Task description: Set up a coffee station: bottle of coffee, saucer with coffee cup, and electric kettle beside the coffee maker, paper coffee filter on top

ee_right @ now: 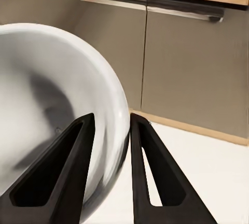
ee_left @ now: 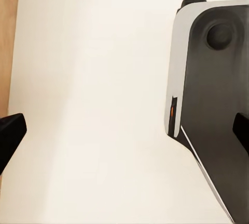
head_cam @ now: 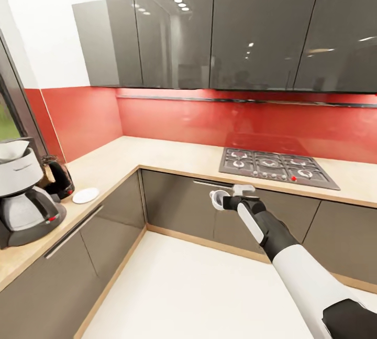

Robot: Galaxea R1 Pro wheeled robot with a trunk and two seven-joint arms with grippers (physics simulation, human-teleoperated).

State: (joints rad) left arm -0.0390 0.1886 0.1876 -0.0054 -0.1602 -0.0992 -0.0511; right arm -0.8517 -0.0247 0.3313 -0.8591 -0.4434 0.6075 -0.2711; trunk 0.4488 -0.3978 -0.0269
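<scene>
In mid-air before the lower cabinets, my right gripper (head_cam: 225, 202) is shut on the rim of a white coffee cup (head_cam: 217, 198). The right wrist view has the cup (ee_right: 52, 109) close up, its wall pinched between the two black fingers (ee_right: 72, 167). On the left counter stands the coffee maker (head_cam: 23, 197), a white paper filter (head_cam: 12, 149) resting on top. A white saucer (head_cam: 85, 195) lies bare on the counter beside it. Behind them sits a dark kettle-like vessel (head_cam: 62, 177). My left gripper (ee_left: 124, 130) hangs open over the pale floor.
A gas hob (head_cam: 276, 167) is set into the back counter (head_cam: 173, 155), under dark wall cabinets. The L-shaped counter has grey lower cabinets with bar handles (head_cam: 73, 231). Part of the robot's body (ee_left: 212, 104) shows in the left wrist view.
</scene>
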